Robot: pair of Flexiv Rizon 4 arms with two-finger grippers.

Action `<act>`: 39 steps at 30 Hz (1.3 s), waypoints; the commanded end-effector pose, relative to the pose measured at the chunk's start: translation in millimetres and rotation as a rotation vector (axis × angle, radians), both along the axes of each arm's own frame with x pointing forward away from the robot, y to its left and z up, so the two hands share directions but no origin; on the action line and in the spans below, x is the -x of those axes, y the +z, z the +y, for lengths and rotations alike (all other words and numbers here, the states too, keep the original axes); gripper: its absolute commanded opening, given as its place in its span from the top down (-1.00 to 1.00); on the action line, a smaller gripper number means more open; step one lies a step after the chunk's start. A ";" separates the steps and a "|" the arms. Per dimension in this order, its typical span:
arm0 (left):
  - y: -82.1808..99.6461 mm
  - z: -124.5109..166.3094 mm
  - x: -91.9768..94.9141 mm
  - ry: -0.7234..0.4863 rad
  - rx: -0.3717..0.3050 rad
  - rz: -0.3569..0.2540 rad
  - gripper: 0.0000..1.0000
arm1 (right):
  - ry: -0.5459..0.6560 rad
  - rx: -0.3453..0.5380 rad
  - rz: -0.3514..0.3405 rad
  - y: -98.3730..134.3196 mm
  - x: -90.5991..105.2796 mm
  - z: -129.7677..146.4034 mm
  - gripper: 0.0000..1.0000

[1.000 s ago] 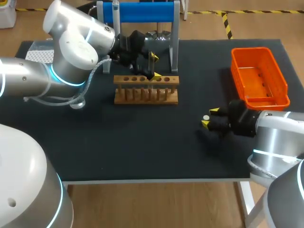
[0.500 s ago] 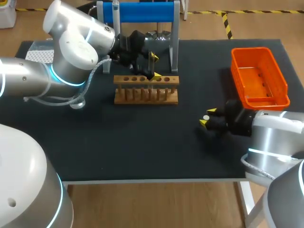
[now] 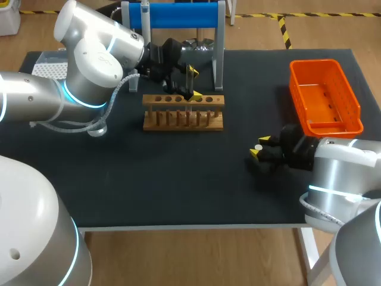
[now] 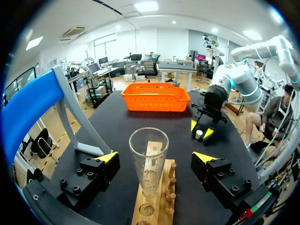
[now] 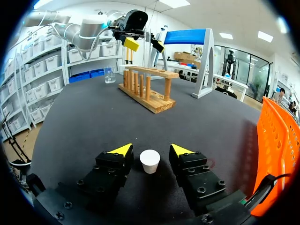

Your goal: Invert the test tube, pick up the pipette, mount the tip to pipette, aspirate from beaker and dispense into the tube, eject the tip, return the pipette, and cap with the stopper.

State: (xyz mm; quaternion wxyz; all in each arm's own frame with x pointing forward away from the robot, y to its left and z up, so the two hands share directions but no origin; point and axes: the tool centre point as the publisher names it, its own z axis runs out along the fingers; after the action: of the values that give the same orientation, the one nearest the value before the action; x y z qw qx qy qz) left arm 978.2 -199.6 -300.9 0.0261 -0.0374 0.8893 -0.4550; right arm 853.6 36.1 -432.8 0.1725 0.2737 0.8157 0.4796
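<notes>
A clear glass test tube (image 4: pixel 149 154) stands upright, mouth up, in the wooden rack (image 3: pixel 183 111). My left gripper (image 3: pixel 194 83) is open with a yellow-tipped finger on each side of the tube, touching neither side. Near the table's right front, my right gripper (image 3: pixel 259 146) is low over the black mat, with a small white stopper (image 5: pixel 150 161) between its fingers. A narrow gap shows on each side of the stopper, so this gripper is open. The pipette (image 3: pixel 144 9) hangs on the blue stand (image 3: pixel 178 15) behind the rack.
An orange basket (image 3: pixel 324 95) sits at the right rear, close behind my right arm. A glass beaker (image 5: pixel 108 75) stands left of the rack, under my left arm. A white tip box (image 3: pixel 50 68) lies at the far left.
My right gripper has shifted slightly left and its fingers have drawn closer around the stopper. My left arm and the tube have not moved.
</notes>
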 end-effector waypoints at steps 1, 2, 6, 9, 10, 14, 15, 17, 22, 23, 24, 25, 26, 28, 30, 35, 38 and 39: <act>-0.1 -0.3 -1.8 -0.003 -0.002 0.003 -1.00 | -0.005 0.001 -0.001 -0.5 0.0 0.7 0.00; -0.1 -0.3 -1.8 -0.003 -0.002 0.003 -1.00 | -0.005 0.001 -0.001 -0.5 -0.1 0.6 0.00; -0.1 -0.3 -1.8 -0.003 -0.002 0.003 -1.00 | -0.008 0.001 -0.001 -0.6 -0.4 0.3 0.06; -0.1 -0.3 -1.8 -0.003 -0.002 0.003 -1.00 | -0.008 0.001 -0.001 -0.5 -0.7 0.1 0.11; -0.1 -0.3 -1.8 -0.003 -0.002 0.003 -1.00 | -0.009 0.001 -0.002 -0.5 -0.8 0.1 0.12; -0.1 -0.3 -1.8 -0.003 -0.002 0.003 -1.00 | -0.012 0.001 -0.001 -0.7 -1.4 -0.5 0.18; -0.1 -0.3 -1.8 -0.003 -0.002 0.003 -1.00 | -0.012 0.001 -0.001 -0.8 -1.5 -0.5 0.19; -0.1 -0.3 -1.8 -0.003 -0.002 0.003 -1.00 | -0.012 0.001 -0.001 -0.8 -1.4 -0.7 0.21; -0.1 -0.3 -1.8 -0.003 -0.002 0.003 -1.00 | -0.015 0.000 0.001 -1.0 -2.3 -1.2 0.21; -0.1 -0.3 -1.8 -0.003 -0.002 0.003 -1.00 | -0.015 -0.001 0.002 -1.1 -2.6 -1.2 0.22; -0.1 -0.3 -1.8 -0.003 -0.002 0.003 -1.00 | -0.015 -0.002 0.002 -1.1 -2.6 -1.2 0.24; -0.1 -0.3 -1.8 -0.003 -0.002 0.003 -1.00 | -0.015 -0.002 0.001 -1.0 -2.6 -1.2 0.25; -0.1 -0.3 -1.8 -0.003 -0.002 0.003 -1.00 | -0.015 -0.003 0.001 -1.0 -2.7 -1.2 0.29; -0.1 -0.3 -1.8 -0.003 -0.002 0.003 -1.00 | -0.015 -0.003 0.001 -1.1 -2.9 -1.2 0.35; -0.1 -0.3 -1.8 -0.003 -0.002 0.003 -1.00 | -0.015 -0.003 0.001 -1.2 -3.1 -1.2 0.51; -0.1 -0.3 -1.8 -0.003 -0.002 0.003 -1.00 | -0.010 -0.001 0.002 -1.6 -3.1 -0.9 1.00; -0.1 -0.3 -1.8 -0.003 -0.002 0.003 -1.00 | -0.008 -0.003 0.002 -0.8 -2.4 -0.3 1.00; -0.1 -0.3 -1.8 -0.003 -0.002 0.003 -1.00 | -0.007 -0.004 0.002 -0.1 -2.3 -0.1 1.00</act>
State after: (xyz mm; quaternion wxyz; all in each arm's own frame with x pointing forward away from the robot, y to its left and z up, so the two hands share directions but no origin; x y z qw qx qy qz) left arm 978.2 -199.6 -300.9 0.0261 -0.0374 0.8893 -0.4550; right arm 856.3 36.3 -433.6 0.1736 0.2781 0.8135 0.4804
